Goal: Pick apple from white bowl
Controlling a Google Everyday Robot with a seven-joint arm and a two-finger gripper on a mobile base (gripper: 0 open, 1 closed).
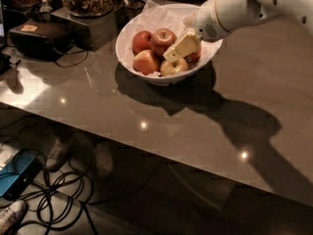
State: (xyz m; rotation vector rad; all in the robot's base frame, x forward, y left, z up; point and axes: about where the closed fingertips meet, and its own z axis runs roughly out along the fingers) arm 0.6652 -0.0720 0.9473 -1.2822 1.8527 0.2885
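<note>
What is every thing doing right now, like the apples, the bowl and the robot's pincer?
Bowl: upright on the table, paper-lined, holding apples.
Apple: in the bowl, stem up, not lifted.
Other apples: resting in the bowl.
Pincer: low inside the bowl's right side, among the apples.
Table: bearing the bowl.
Cables: tangled on the floor.

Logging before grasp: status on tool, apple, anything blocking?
Tool low inside wide white paper-lined bowl. Glossy red apple beside it, unlifted. Neighbouring apples crowd it.
</note>
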